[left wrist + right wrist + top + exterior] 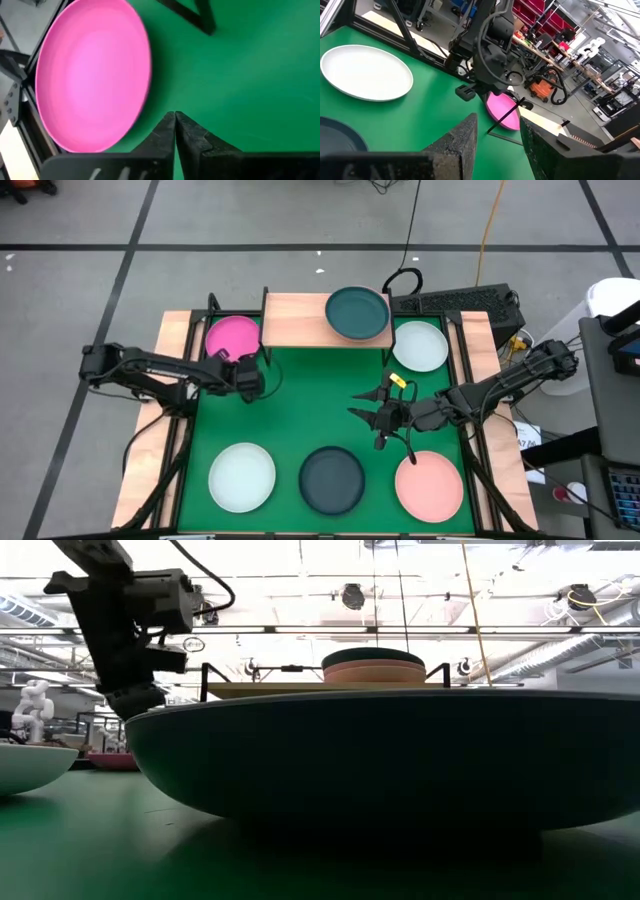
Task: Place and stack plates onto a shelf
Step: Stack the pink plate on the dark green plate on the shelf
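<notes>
The light-wood shelf (pixel 300 320) stands at the table's far edge. It carries a stack with a dark teal plate (pixel 357 313) on top and pinkish plates (pixel 373 673) under it. A magenta plate (pixel 232 338) lies on the green mat left of the shelf. My left gripper (pixel 256 377) is shut just beside this magenta plate's (pixel 92 75) near rim, its fingers (pixel 175 122) touching nothing. My right gripper (pixel 362 408) is open above the mat's middle (pixel 497 132). A pale mint plate (pixel 420 345) lies right of the shelf. White (pixel 242 476), dark (pixel 332 478) and salmon (pixel 429 485) plates lie along the near edge.
The green mat (pixel 300 405) is bordered by a black frame and wooden table edges (pixel 145 450). The shelf's left half is bare board. A keyboard (pixel 455 302) and cables sit beyond the far right corner. In the low view the dark plate (pixel 380 760) fills the foreground.
</notes>
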